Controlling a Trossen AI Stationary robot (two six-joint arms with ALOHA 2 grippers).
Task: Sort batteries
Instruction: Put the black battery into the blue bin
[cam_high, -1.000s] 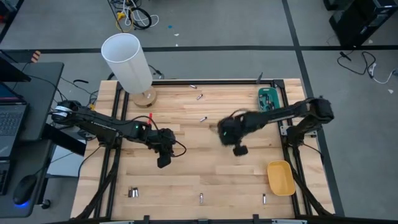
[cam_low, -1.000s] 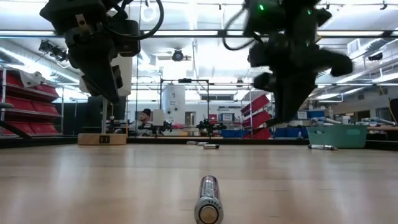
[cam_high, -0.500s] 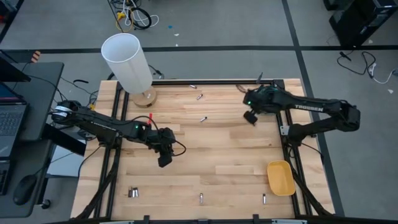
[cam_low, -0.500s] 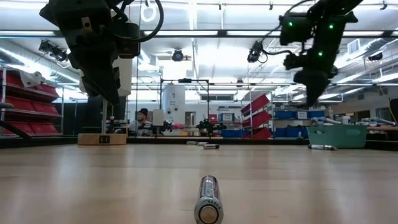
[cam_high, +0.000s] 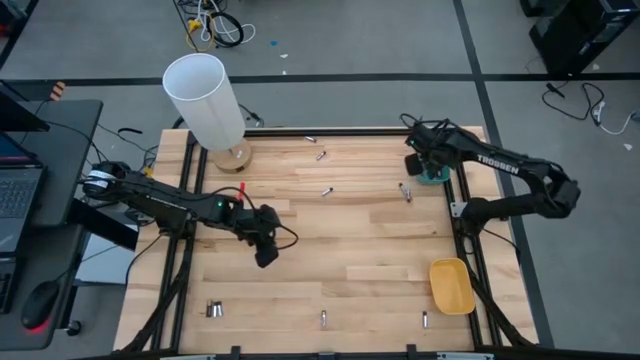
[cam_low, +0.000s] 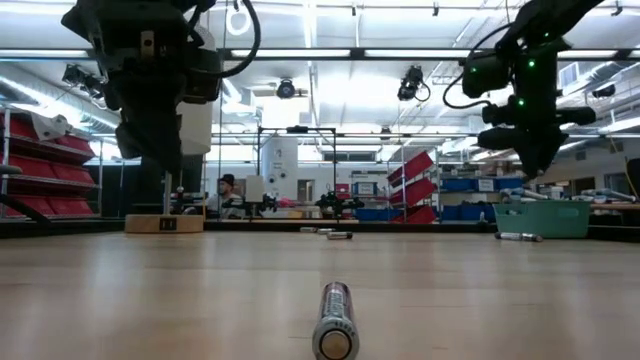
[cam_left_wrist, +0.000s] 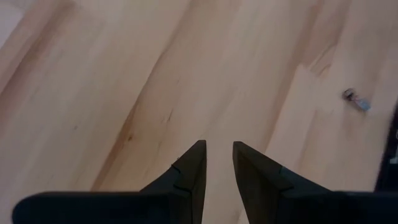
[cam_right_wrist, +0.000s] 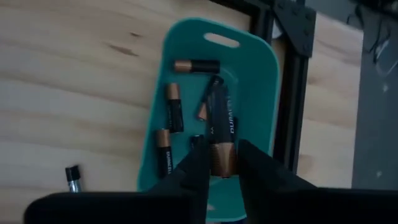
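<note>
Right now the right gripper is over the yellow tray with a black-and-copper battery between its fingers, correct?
Not quite: the right gripper is over the teal tray, not the yellow one, as the right wrist view shows. The battery between its fingers is right.
</note>
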